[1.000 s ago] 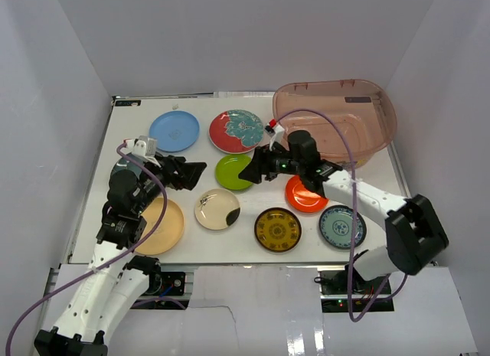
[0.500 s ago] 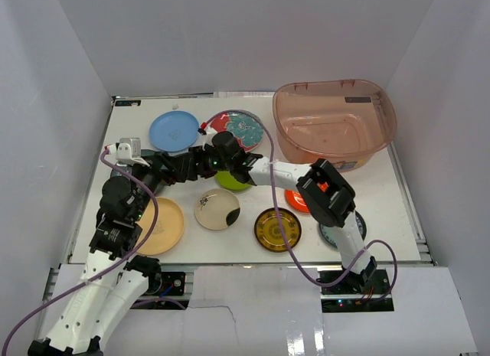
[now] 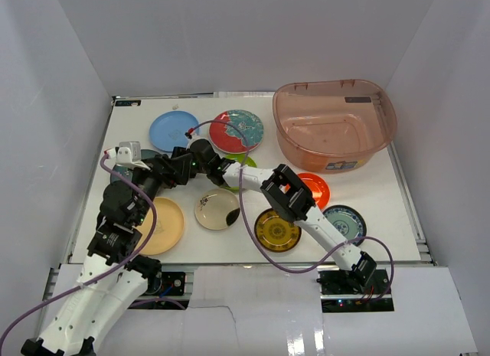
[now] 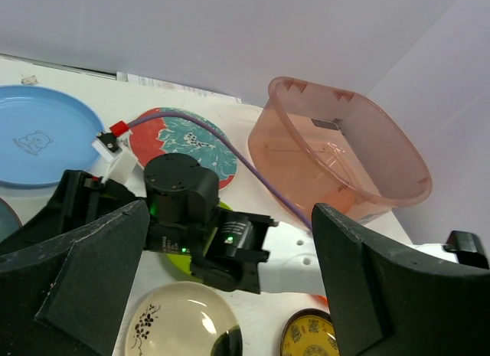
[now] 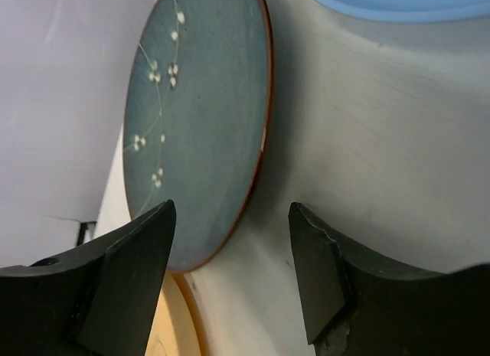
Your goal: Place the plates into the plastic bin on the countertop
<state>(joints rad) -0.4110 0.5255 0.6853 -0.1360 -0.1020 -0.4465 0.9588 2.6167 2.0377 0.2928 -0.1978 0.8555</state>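
Observation:
The pinkish bin [image 3: 334, 126] stands empty at the back right of the white countertop [image 3: 383, 195]. Light blue [image 3: 172, 130], red flowered [image 3: 237, 130], lime [image 3: 243, 161], orange-red [image 3: 315, 189], tan [image 3: 164, 226], cream [image 3: 217, 209], amber [image 3: 277, 230] and white-blue [image 3: 344, 224] plates lie flat. My right gripper [image 3: 168, 164] reaches far left, open and empty [image 5: 230, 287], low over the table beside a dark teal plate [image 5: 199, 119]. My left gripper [image 3: 181, 174] is open and empty [image 4: 230, 295] just above the right wrist [image 4: 180, 199].
The two arms cross and crowd together at the left middle. The dark teal plate with white blossoms lies mostly under the left arm, between the light blue plate [image 5: 398, 0] and the tan plate [image 5: 172, 325]. White walls enclose the table.
My right arm has swung from beside the bin, over the lime plate, to the far left. My left arm has shifted slightly. No plate has moved.

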